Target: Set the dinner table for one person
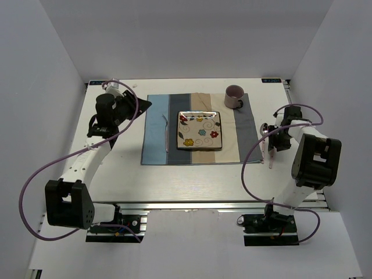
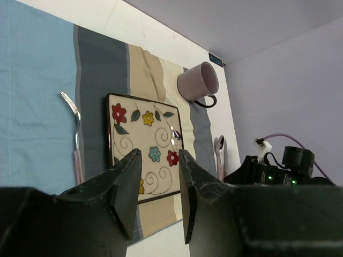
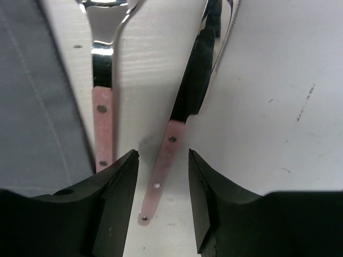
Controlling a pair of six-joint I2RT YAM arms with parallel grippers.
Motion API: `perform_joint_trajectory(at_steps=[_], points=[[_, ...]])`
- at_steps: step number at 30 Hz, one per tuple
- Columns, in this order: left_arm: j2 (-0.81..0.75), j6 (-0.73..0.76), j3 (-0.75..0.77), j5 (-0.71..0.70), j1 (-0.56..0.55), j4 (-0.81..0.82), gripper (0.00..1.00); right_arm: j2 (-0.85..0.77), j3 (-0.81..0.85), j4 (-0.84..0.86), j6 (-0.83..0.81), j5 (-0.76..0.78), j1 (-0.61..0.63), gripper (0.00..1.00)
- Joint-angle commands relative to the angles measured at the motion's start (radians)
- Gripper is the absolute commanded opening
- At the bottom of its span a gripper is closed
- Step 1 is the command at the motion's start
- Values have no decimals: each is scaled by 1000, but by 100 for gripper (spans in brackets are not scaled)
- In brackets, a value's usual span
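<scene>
Plainly, the dinner table (image 1: 122, 180) is nothing I take hold of. It is a hard, flat, stiff top under everything, reaching well beyond the placemat (image 1: 157, 133) on every side. Its flatness makes thin cutlery awkward, since a blade lying on it offers the fingers little edge.

The knife (image 3: 166, 155) lies on bare table just right of the placemat, beside the spoon (image 3: 102, 107) but apart from it. It looks light, rigid and slick, so I'd judge the pink riveted handle the place to pinch.

My right gripper (image 3: 162, 160) hangs over that handle, jaws about half spread either side, gripping nothing; whether they touch the tabletop I can't tell. The left gripper (image 2: 159, 160) hovers by the placemat's far left corner, partly open and empty.

On the placemat sit the plate (image 1: 200, 131), the fork (image 1: 167, 136) left of it, and a mug (image 1: 234, 96) at the far right corner. The spoon is the neighbour to mind.
</scene>
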Motion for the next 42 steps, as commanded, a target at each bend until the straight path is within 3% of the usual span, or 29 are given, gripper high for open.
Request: perform_joint_trajectory(at_steps=[1,6,10,14,17,21,24,31,37,42], points=[[-12,33,41,-4,-7,-37,44,42,39,48,19,35,-1,48],[-8,33,39,-6,-8,-35,44,92,61,51,15,37,-1,42],[-9,42,50,-7,-8,-38,44,111,56,39,26,26,-12,29],[-11,45,50,-10,-8,-38,44,109,39,34,41,0,-39,8],[-6,46,51,-12,-7,-38,44,88,50,37,47,10,-64,0],[4,51,62,4,-8,-37,44,27,126,49,56,-2,-72,0],[12,51,67,8,-8,-29,44,-42,171,68,75,-92,-53,0],[34,34,79,19,-8,-12,44,-161,133,71,221,-201,161,0],[21,54,91,16,-8,-67,44,-118,128,145,332,-206,333,0],[4,57,94,10,-8,-84,44,9,185,155,352,-192,358,0]])
